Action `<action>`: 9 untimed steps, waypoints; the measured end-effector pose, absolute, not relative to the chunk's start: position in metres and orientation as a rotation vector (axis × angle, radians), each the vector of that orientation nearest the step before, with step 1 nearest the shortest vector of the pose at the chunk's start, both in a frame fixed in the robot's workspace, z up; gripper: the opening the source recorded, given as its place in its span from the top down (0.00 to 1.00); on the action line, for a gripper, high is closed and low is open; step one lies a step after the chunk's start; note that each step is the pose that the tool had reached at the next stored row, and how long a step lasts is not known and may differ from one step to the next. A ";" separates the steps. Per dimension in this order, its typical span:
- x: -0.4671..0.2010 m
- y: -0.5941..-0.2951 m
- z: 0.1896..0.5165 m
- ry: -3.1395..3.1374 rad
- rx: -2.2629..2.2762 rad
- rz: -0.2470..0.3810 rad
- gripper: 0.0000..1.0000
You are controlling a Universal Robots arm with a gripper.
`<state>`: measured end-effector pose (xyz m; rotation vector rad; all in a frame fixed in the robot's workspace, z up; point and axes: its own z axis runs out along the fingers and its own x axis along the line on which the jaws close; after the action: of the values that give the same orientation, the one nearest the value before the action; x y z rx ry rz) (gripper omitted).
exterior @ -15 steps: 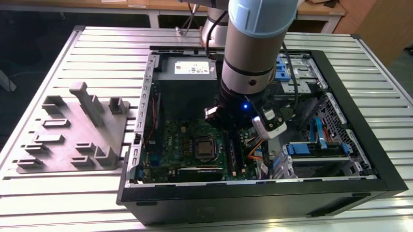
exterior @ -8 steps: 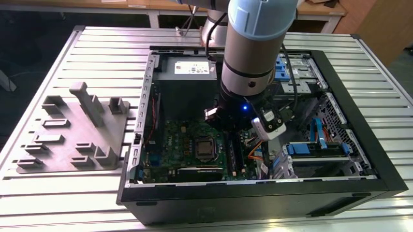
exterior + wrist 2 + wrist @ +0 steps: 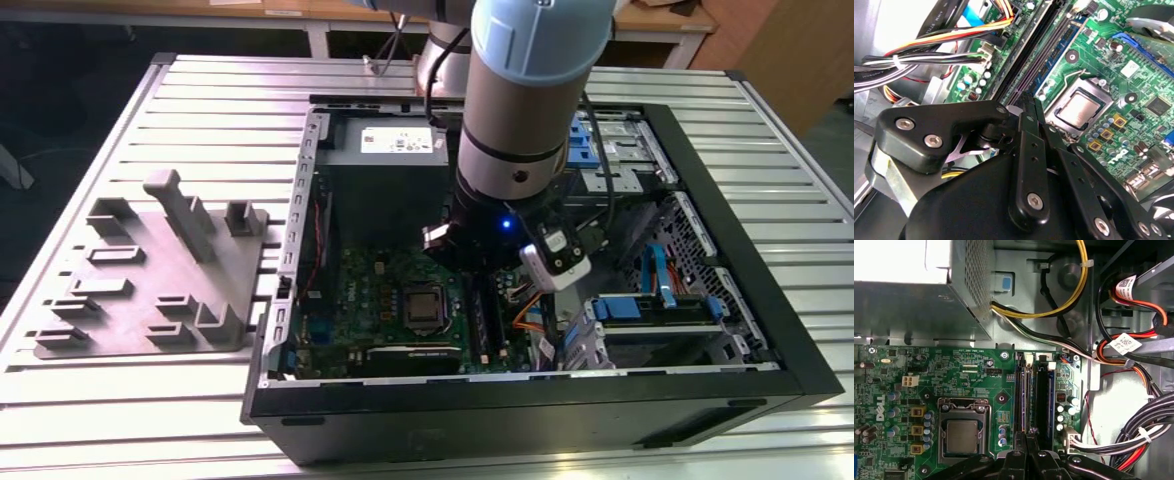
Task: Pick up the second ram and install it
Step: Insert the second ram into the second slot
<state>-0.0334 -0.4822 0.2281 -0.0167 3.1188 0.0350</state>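
Inside the open black computer case (image 3: 534, 405), the arm (image 3: 514, 100) reached down over the green motherboard (image 3: 929, 370). The case lay flat on a ribbed, silvery metal table (image 3: 107, 400). A grey moulded fixture tray (image 3: 147, 270) with upright pegs and blocks sat on the table just beside the case, toward the exterior view's left.

The gripper (image 3: 1027, 434), made of black, bolted linkage bars, had its two slim fingers (image 3: 1024, 107) pinched together. They were shut on nothing, near the second ram (image 3: 1026, 400), a thin stick seen edge-on, long and narrow with a grey-blue edge. The stick ran in line with one of the long memory slots, down in the slot. Whether it was fully seated could not be told. Just beside it lay an empty black plastic slot (image 3: 1044, 400), long and straight.

The square CPU socket (image 3: 960, 435), with a dull metal lid and frame, sat on the board near the slots. A grey sheet-metal power supply (image 3: 914, 300) with a perforated side stood past the board's edge. A yellow cable (image 3: 1074, 295) curved from it across the case wall. A glossy black cable bundle (image 3: 1144, 430) tied with white zip ties crossed near the slots, with red and orange wires close by.
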 end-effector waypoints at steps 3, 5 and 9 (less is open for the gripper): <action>-0.033 -0.482 0.228 3.119 -0.017 0.035 0.92; -0.033 -0.482 0.228 3.119 -0.017 0.035 0.92; -0.032 -0.482 0.227 3.119 -0.017 0.035 0.92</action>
<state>-0.0321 -0.4822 0.2275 -0.0168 3.1188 0.0351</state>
